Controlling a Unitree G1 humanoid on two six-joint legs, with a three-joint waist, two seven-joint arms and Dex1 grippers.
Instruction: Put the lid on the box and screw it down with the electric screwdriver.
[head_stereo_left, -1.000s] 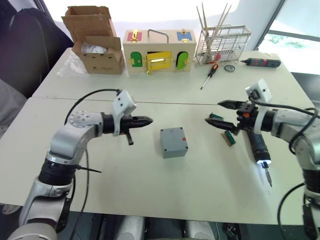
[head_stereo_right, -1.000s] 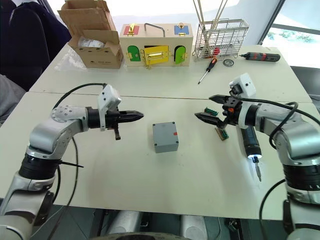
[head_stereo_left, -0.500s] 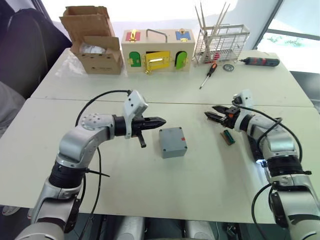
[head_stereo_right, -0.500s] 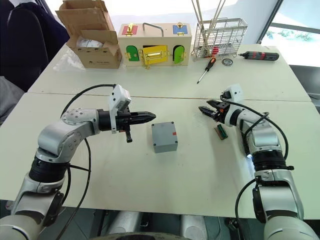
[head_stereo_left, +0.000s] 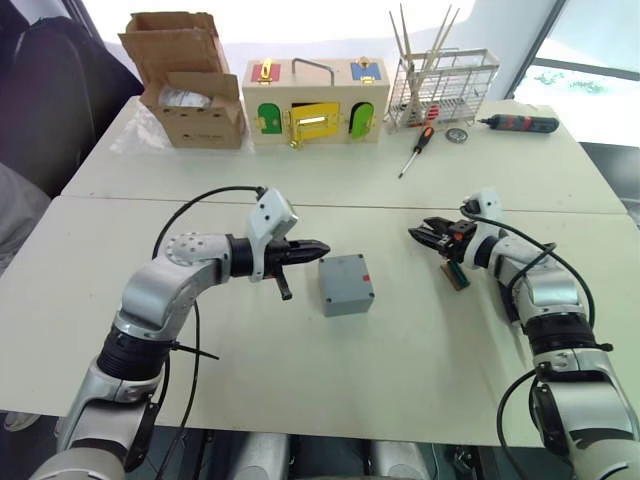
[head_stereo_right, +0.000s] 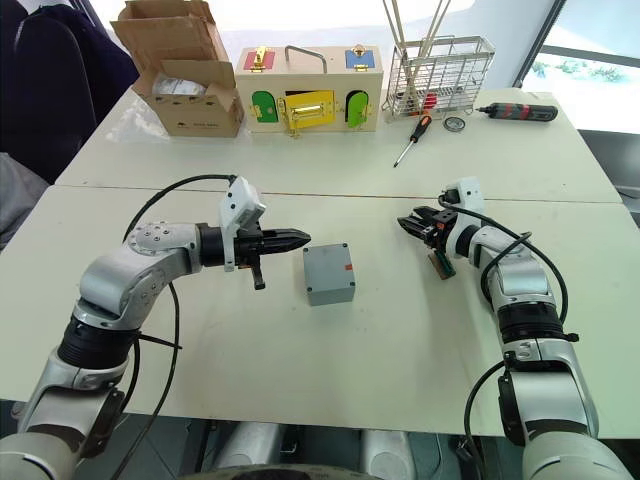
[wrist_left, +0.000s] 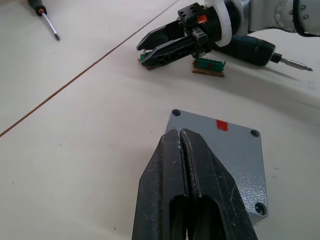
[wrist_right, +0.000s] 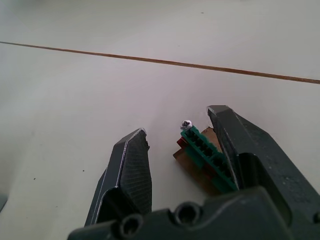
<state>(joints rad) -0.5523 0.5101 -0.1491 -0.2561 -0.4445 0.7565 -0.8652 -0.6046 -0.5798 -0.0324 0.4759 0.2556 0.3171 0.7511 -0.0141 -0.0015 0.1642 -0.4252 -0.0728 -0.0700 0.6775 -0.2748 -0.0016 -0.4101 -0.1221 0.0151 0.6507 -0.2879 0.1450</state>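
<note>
Box (head_stereo_left: 346, 284) sits near the middle of the near table (head_stereo_left: 300, 370), lid (wrist_left: 227, 145) already on it, flat and square to the body; red mark on the top face, screw holes at the corners. Nothing lies on it.

Left gripper (head_stereo_left: 322, 246) hovers just beside the box on the robot's left, tips pointing at it, fingers (wrist_left: 192, 170) pressed together, holding nothing. In the left wrist view the tips overlap the lid's near edge; contact cannot be told.

Right gripper (head_stereo_left: 422, 236) is well to the box's right, jaws parted, empty. A small green terminal block on a brown strip (wrist_right: 205, 155) lies on the table between its fingers (one finger (wrist_right: 250, 150) is right against it, the other stands apart). A screw head tops the block's end.

Screwdriver (wrist_left: 250, 50): black body with a metal bit, lying on the table behind the right gripper, partly hidden by the arm.

Far table: cardboard box (head_stereo_left: 190, 90), open; wooden box (head_stereo_left: 318, 100) with coloured doors; wire rack (head_stereo_left: 445, 88) with sticks; a small red-and-black screwdriver (head_stereo_left: 418, 150); a black tool (head_stereo_left: 520, 124) with red marks. Clear table between the box and both grippers.
</note>
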